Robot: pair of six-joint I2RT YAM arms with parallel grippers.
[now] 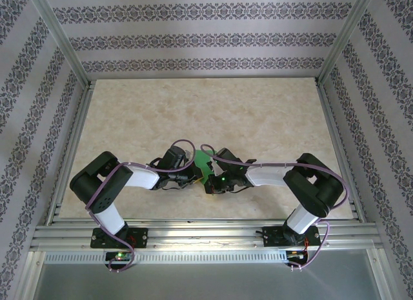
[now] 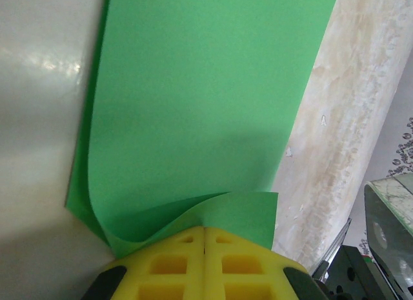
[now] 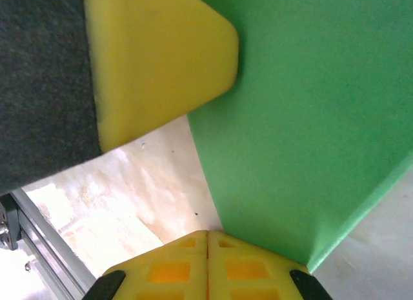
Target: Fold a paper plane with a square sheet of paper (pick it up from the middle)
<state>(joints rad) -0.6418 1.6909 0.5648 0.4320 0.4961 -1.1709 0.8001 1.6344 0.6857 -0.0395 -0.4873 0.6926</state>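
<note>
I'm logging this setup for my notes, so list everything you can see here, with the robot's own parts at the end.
bright green sheet of thin paper: one, green, partly folded, on the table between the two grippers
beige marble-look table top: one, beige, fills the enclosure floor
patterned wallpaper walls: three, white with dark bands, left, back and right
aluminium frame rails: several, silver, along the near edge and the corners
purple cables: several, purple, running along both arms
robot arms: two, black and white, left arm and right arm, reaching inward
left gripper: one, yellow fingers, shut, seemingly pinching the sheet's curled edge
right gripper: one, yellow fingers, shut, beside a corner of the sheet
</note>
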